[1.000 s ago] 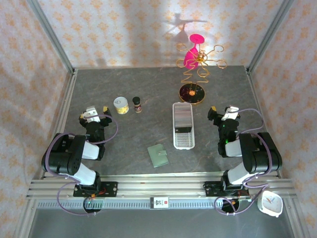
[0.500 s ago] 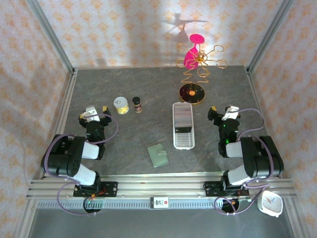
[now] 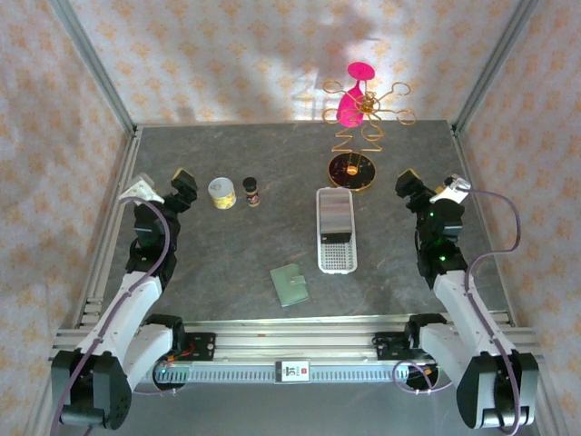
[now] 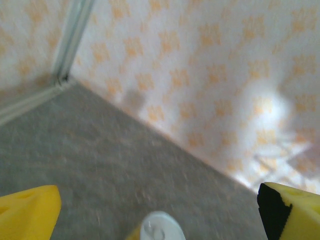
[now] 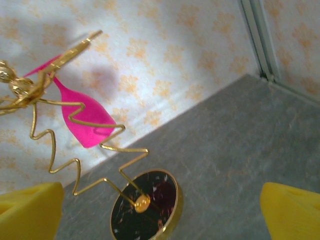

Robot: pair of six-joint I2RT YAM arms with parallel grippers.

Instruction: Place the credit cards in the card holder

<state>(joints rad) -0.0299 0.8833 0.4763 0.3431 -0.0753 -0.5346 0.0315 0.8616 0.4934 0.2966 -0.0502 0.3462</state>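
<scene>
Top external | your left end effector (image 3: pixel 163 186) and right end effector (image 3: pixel 431 186) spread wide, empty | card holder (image 3: pixel 290 284) lower centre

Things on the worktop (image 3: pixel 227 259)
The card holder (image 3: pixel 290 284) lies near the front, just left of the tray (image 3: pixel 337 259) holding the credit cards (image 3: pixel 335 214); a stand (image 3: pixel 353 171) sits behind the tray, a tin (image 3: pixel 221 192) and bottle (image 3: pixel 251 191) side by side further left.
</scene>
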